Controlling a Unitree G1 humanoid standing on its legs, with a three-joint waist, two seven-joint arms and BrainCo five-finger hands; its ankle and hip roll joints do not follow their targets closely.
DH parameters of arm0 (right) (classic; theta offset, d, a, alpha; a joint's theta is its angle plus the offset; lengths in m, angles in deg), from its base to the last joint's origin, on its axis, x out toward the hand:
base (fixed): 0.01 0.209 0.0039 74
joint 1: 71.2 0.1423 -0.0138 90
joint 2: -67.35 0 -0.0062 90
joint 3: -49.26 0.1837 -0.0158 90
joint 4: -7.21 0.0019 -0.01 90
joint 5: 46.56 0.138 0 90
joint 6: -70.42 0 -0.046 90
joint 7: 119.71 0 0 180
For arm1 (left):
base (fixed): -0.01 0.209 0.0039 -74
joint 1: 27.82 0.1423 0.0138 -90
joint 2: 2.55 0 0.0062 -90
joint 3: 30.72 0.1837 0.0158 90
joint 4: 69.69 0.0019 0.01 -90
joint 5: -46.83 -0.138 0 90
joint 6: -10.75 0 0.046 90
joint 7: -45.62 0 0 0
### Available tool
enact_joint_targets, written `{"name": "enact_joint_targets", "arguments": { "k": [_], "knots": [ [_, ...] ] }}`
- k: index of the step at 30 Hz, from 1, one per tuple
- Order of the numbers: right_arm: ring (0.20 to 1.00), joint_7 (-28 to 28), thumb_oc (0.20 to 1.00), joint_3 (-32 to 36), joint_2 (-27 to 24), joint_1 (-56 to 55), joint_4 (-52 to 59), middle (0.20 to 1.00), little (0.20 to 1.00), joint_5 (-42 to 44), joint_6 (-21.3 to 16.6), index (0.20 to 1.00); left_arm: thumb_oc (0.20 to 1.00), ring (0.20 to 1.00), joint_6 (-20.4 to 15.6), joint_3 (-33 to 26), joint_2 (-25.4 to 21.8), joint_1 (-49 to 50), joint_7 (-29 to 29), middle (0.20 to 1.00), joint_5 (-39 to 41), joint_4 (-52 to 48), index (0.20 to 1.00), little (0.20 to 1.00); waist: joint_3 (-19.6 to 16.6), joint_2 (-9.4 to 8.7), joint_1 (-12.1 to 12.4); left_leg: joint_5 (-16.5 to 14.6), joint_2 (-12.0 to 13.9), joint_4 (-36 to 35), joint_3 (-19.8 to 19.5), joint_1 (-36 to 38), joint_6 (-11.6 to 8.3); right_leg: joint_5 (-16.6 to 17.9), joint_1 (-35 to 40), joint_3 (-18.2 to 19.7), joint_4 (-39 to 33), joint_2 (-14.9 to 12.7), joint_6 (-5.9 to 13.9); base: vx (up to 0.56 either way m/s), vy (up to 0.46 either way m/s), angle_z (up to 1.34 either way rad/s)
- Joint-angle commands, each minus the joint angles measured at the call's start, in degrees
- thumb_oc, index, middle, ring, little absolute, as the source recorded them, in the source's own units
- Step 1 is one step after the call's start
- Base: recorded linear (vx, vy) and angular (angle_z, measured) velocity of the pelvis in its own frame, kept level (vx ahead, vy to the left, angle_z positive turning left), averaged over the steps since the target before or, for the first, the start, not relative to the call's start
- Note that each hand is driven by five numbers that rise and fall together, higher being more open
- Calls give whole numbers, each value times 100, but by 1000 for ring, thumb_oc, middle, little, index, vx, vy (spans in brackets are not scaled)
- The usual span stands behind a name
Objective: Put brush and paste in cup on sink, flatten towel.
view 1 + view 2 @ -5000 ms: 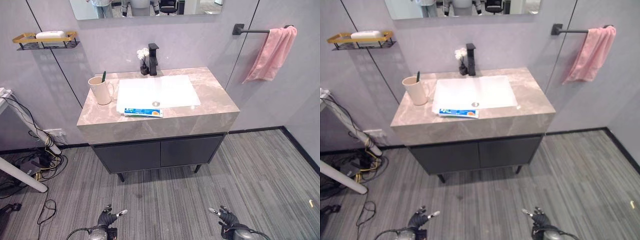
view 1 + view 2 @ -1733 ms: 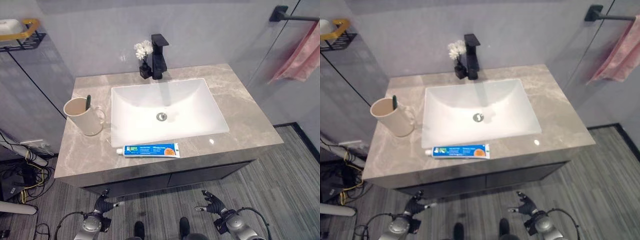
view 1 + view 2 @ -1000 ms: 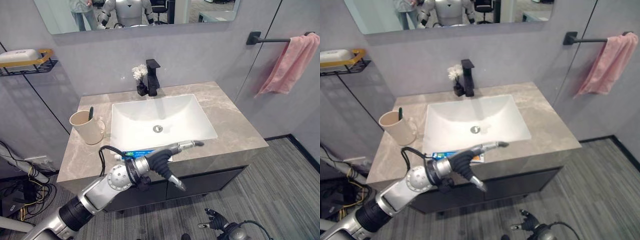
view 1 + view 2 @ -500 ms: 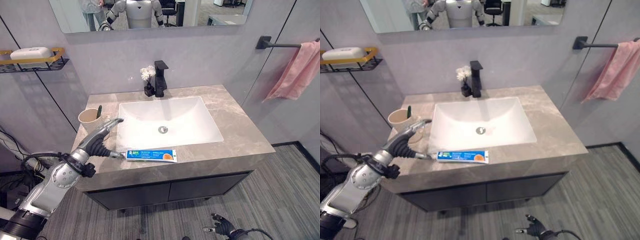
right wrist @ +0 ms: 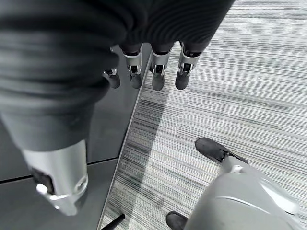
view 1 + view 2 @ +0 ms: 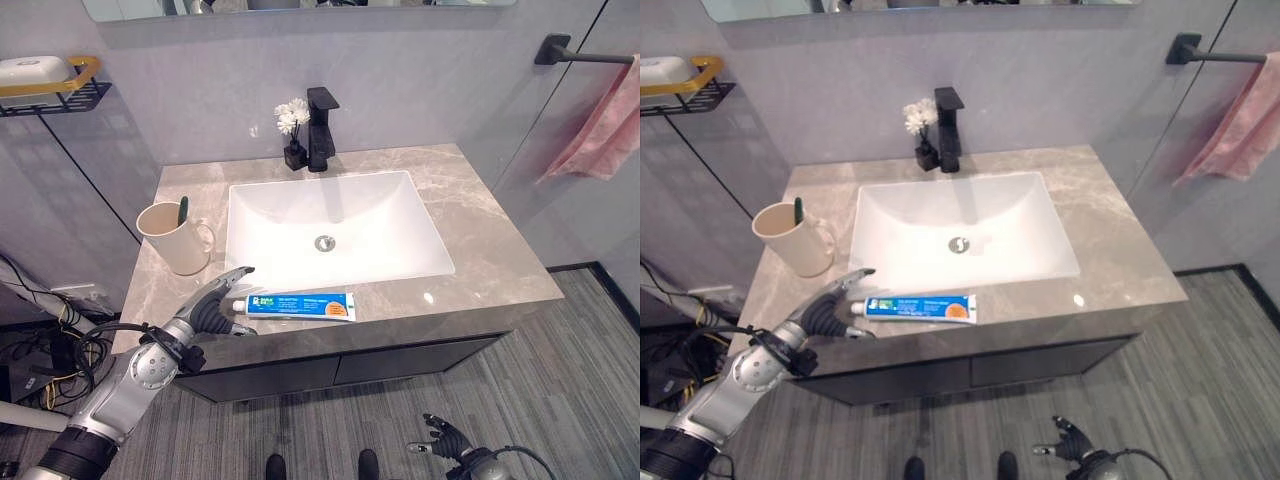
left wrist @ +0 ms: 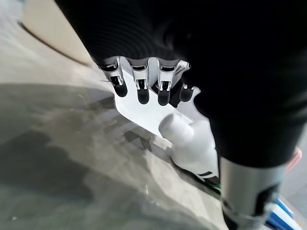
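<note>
Even, bright overhead light — a small glare spot sits on the stone countertop (image 6: 428, 297) and soft shadows fall beside it. Wrist views are blurred close up — dark covers out of focus.

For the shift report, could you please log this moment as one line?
left hand: open, at toothpaste cap end | right hand: open, low, idle | toothbrush: in cup | towel: bunched on bar
</note>
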Motion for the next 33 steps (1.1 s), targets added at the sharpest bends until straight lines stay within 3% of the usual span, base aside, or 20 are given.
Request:
{"name": "enact_joint_targets", "arguments": {
  "k": [1, 19, 22, 23, 33],
  "knots": [
    [1000, 75, 1000, 81, -154, 125, 108, 1000, 1000, -9, -98, 1000, 1000, 1000, -135, -11, -19, -507, 245, 1000, 171, 54, 1000, 1000, -8, -135, -61, -132, -8, 27, 36, -21, 21, 264, 21, 65, 52, -615, 554, 0, 0, 0],
    [1000, 242, 1000, 57, -188, -30, 231, 1000, 1000, -251, -134, 1000, 1000, 1000, -139, 303, 231, -616, 256, 1000, -14, 249, 1000, 1000, -90, -157, -170, -166, 166, 27, 98, 164, -59, 144, 156, 97, 5, -474, 486, 28, -18, -4],
    [1000, 249, 1000, 71, -198, -55, 220, 1000, 1000, -254, -141, 1000, 351, 351, -147, 362, 177, -639, 210, 351, -164, 288, 351, 351, -99, -150, -177, -171, 186, 27, 103, 178, -69, 132, 168, 101, 6, -459, 479, 4, -5, -1],
    [1000, 249, 1000, 86, -202, -72, 214, 1000, 1000, -255, -149, 1000, 200, 200, -164, 414, 113, -652, 201, 200, -305, 324, 200, 200, -105, -148, -180, -175, 194, 27, 102, 185, -75, 118, 183, 103, 1, -448, 474, 8, -18, -3],
    [1000, 322, 1000, 118, -173, -97, 4, 1000, 1000, -286, -169, 1000, 200, 200, -188, 517, 15, -588, 216, 200, -639, 426, 200, 200, -142, -131, -164, -199, 213, 27, 104, 266, -87, 57, 281, 85, -5, -428, 457, 2, -5, -2]
  ]
}}
